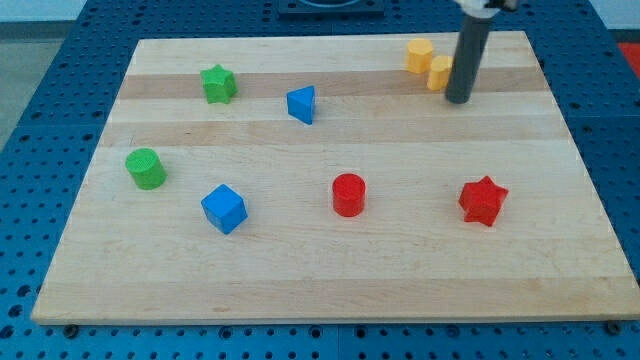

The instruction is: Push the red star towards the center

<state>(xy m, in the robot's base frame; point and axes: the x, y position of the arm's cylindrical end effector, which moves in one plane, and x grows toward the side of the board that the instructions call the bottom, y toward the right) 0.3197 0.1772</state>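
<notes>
My tip (458,99), the end effector, a bare rod grasping nothing, sits at one o'clock beside a yellow block (439,72), so the approach is pending: it must circle beyond the red star (483,200) at four o'clock and push toward nine.

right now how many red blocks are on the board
2: the red cylinder near the bottom middle, and the red star to its right. None seem hidden; my tip is by the yellow blocks.
</notes>
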